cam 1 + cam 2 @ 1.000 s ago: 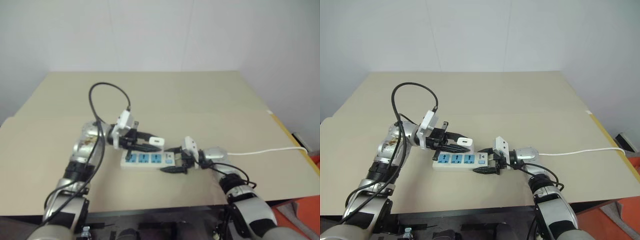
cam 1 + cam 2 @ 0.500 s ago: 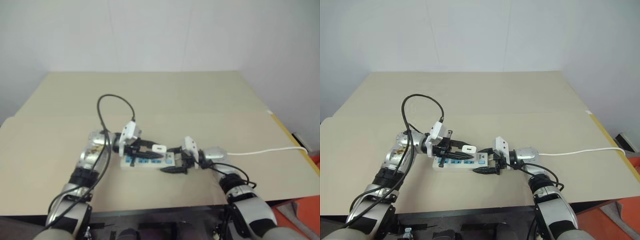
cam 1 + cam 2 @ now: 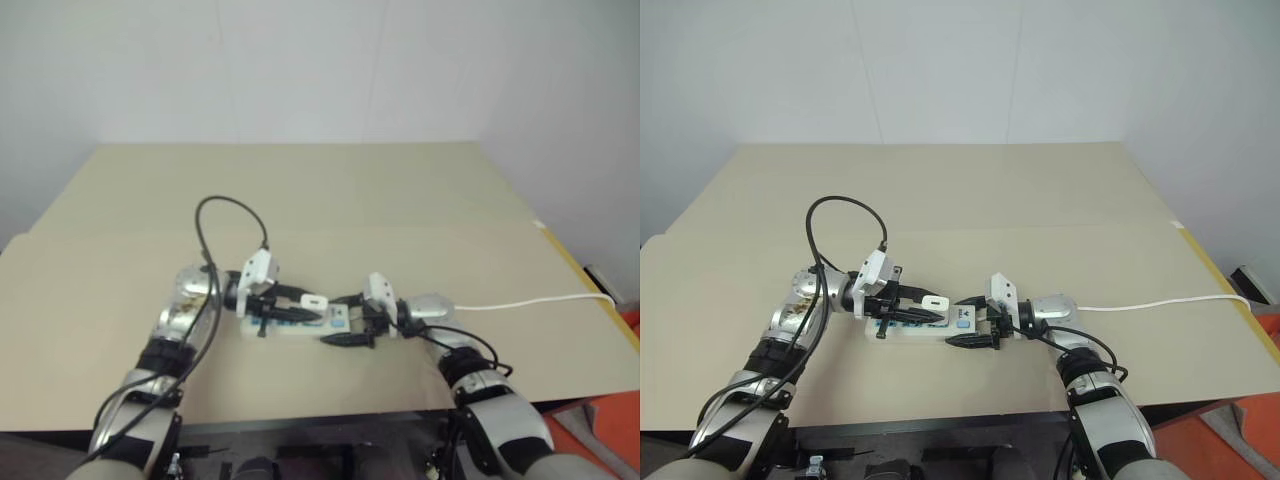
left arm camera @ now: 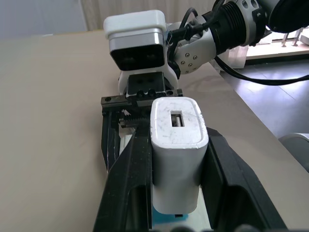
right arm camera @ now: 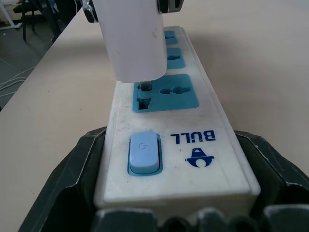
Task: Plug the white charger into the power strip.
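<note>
- L gripper (image 4: 176, 159) was clamped on the white charger (image 4: 176, 145), one black finger each side; charger stood upright, body clear above its fingers.
- R gripper (image 5: 176, 193) straddled the switch end of the power strip (image 5: 181, 145), fingers wide, one along each side edge, bracing it on the table (image 3: 400, 190).
- Charger sat directly over the socket nearest the R gripper; prongs looked just entering the slots, body not yet flush w/ the blue face.
- Judgement: push straight down, keep charger vertical, no twisting; check prongs match slots before adding force.
- R gripper should hold its brace so strip doesn't skid or tip.
</note>
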`<state>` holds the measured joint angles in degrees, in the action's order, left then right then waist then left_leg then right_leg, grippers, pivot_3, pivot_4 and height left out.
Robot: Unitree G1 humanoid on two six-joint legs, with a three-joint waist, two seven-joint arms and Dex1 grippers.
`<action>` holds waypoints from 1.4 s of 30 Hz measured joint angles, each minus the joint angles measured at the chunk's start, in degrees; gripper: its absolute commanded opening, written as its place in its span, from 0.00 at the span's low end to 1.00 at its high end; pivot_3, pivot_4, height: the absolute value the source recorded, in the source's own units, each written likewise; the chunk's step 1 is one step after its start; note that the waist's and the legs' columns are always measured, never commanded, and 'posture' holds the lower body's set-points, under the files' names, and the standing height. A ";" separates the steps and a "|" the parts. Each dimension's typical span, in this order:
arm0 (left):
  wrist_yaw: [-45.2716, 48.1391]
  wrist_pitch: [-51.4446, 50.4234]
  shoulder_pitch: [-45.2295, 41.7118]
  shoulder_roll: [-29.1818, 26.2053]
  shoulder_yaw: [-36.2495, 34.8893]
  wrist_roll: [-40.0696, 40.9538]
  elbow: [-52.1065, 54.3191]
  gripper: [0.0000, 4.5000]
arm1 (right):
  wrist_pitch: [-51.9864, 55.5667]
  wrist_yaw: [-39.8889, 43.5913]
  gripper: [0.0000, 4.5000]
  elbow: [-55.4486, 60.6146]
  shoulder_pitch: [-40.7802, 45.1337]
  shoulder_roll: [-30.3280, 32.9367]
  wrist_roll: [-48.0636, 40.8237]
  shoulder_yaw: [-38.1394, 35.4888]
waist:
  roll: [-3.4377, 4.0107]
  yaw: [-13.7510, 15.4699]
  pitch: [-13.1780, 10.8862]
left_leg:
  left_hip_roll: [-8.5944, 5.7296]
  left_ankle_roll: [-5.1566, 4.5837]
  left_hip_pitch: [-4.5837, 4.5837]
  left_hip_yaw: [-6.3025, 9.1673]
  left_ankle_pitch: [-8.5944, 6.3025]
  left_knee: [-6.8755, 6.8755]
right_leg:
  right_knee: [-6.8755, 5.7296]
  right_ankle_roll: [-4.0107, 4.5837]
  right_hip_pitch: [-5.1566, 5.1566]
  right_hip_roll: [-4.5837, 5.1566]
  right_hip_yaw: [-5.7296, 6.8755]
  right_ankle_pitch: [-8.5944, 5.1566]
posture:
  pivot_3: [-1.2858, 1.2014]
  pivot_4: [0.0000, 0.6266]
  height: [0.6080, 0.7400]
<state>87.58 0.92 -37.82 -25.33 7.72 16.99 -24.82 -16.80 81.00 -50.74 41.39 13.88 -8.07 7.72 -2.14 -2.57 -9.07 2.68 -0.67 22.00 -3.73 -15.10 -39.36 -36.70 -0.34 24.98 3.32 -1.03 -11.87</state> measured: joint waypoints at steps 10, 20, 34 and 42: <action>-0.19 -0.76 1.14 -0.18 -0.02 0.85 0.59 0.22 | -0.01 0.02 0.76 -0.46 0.29 -0.01 0.02 0.12 | 0.00 -0.02 0.00 | 0.00 0.00 -0.02 0.00 0.00 0.00 | -0.01 0.00 0.00 0.00 0.00 0.00 | 0.52 0.24 1.00; -0.87 -1.02 1.98 0.26 -0.01 1.12 1.61 0.22 | -0.02 0.04 0.76 -0.64 0.43 -0.01 0.02 0.21 | 0.00 -0.02 0.00 | 0.01 0.00 -0.02 0.00 0.00 0.00 | 0.00 0.00 0.00 0.00 -0.01 0.00 | 0.52 0.24 1.00; -2.15 0.15 1.99 0.77 0.40 0.03 1.30 0.22 | -0.06 0.01 0.76 -0.72 0.45 -0.04 0.03 0.22 | 0.00 -0.03 0.00 | 0.01 -0.01 -0.03 0.00 0.00 0.00 | 0.00 0.01 0.00 0.00 -0.01 -0.01 | 0.52 0.24 1.00; -2.49 1.37 1.75 0.92 0.84 -0.46 -1.69 0.22 | -0.09 -0.15 0.76 -0.75 0.47 -0.18 0.07 0.31 | 0.00 -0.11 0.00 | 0.03 -0.01 -0.05 -0.01 0.00 0.02 | 0.00 0.01 0.00 -0.02 -0.01 -0.01 | 0.52 0.24 1.00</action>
<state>85.09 2.29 -36.07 -24.41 8.56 16.53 -26.51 -16.88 80.85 -51.49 41.86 13.70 -8.00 8.03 -2.14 -2.68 -9.07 2.71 -0.68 21.95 -3.74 -15.11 -39.35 -36.70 -0.33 24.98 3.31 -1.04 -11.88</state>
